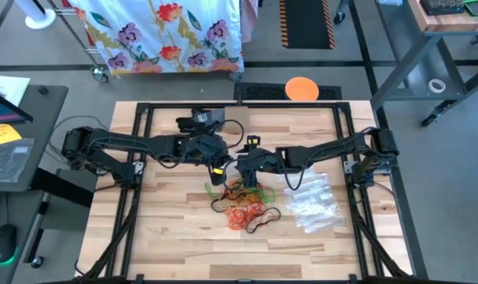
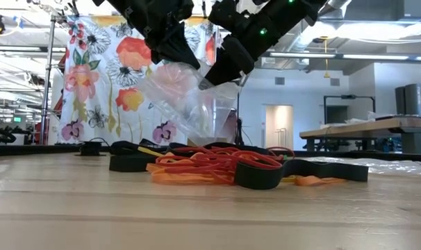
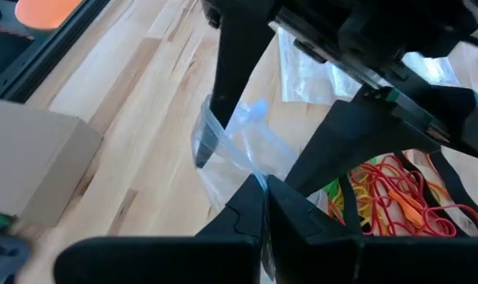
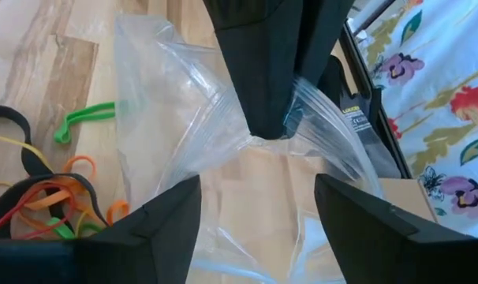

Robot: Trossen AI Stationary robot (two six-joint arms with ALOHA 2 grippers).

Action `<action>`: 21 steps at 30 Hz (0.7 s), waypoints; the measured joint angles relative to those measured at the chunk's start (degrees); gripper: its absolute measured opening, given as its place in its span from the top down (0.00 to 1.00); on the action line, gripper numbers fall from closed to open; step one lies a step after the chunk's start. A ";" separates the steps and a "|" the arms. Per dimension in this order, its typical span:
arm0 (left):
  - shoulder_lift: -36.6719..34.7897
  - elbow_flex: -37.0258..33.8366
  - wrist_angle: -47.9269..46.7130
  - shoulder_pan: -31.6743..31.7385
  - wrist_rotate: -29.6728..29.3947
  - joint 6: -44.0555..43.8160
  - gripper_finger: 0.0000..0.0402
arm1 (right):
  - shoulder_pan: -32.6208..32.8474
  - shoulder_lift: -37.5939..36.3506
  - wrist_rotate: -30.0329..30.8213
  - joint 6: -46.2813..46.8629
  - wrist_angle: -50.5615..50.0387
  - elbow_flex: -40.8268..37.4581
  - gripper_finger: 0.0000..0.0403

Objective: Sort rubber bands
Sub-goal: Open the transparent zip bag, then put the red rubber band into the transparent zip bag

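While the wooden table (image 1: 168,229) carries the whole job, both arms meet above its middle, over the heap of rubber bands (image 1: 243,203), which lies untouched on the wood beside a stack of spare zip bags (image 1: 314,203). The left gripper (image 3: 264,207) has its fingers pressed together on the rim of a clear bag (image 4: 184,102), holding it up off the table. The right gripper (image 4: 255,217) faces that bag with its fingers spread wide, gripping nothing. The step in hand looks like opening the bag for filling; next, the right gripper likely needs to catch the opposite lip or fetch bands of one colour.
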 joint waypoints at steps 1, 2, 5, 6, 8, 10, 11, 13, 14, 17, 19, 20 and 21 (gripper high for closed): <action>0.00 0.00 -0.72 0.08 -0.23 -0.33 1.00 | 0.24 0.00 0.02 0.00 -1.20 0.79 0.39; 0.00 0.02 -1.54 0.32 -0.54 -0.57 1.00 | 0.50 0.00 0.06 0.00 -2.56 1.82 0.39; 0.00 0.02 -3.57 1.06 -1.38 -1.07 1.00 | 0.96 -0.03 0.07 0.54 -6.70 4.83 0.39; 0.00 0.02 -3.93 1.29 -1.74 -1.20 1.00 | 0.98 -0.05 0.01 0.93 -7.79 5.43 0.39; -0.10 0.02 -4.72 2.08 -2.24 -1.38 1.00 | 1.02 -0.07 -0.02 1.05 -9.07 6.01 0.39; -0.17 0.02 -5.98 3.09 -2.36 -1.41 1.00 | 1.02 -0.07 0.46 1.02 -10.25 6.55 0.39; -0.17 0.02 -6.84 3.63 -2.35 -1.39 1.00 | 1.02 -0.07 0.62 0.93 -10.68 6.94 0.39; -0.17 0.02 -8.64 4.59 -2.30 -1.71 1.00 | 1.02 -0.07 2.01 0.85 -11.14 7.70 0.39; -0.17 0.02 -9.65 4.99 -2.09 -2.06 1.00 | 1.02 -0.07 2.95 0.56 -12.00 8.11 0.39; -0.94 0.02 -14.34 6.07 -1.26 -3.82 1.00 | 1.00 -0.09 6.30 0.83 -17.19 9.23 0.39; -2.39 0.02 -17.79 6.58 -1.20 -4.55 1.00 | 1.00 -0.09 8.47 1.31 -20.37 9.62 0.39; -3.31 0.02 -19.82 6.80 -1.20 -5.19 1.00 | 1.00 -0.23 9.17 2.02 -21.73 9.65 0.39; -4.40 0.02 -21.75 6.94 -1.13 -5.85 1.00 | 0.92 -0.32 9.40 2.56 -23.24 9.65 0.39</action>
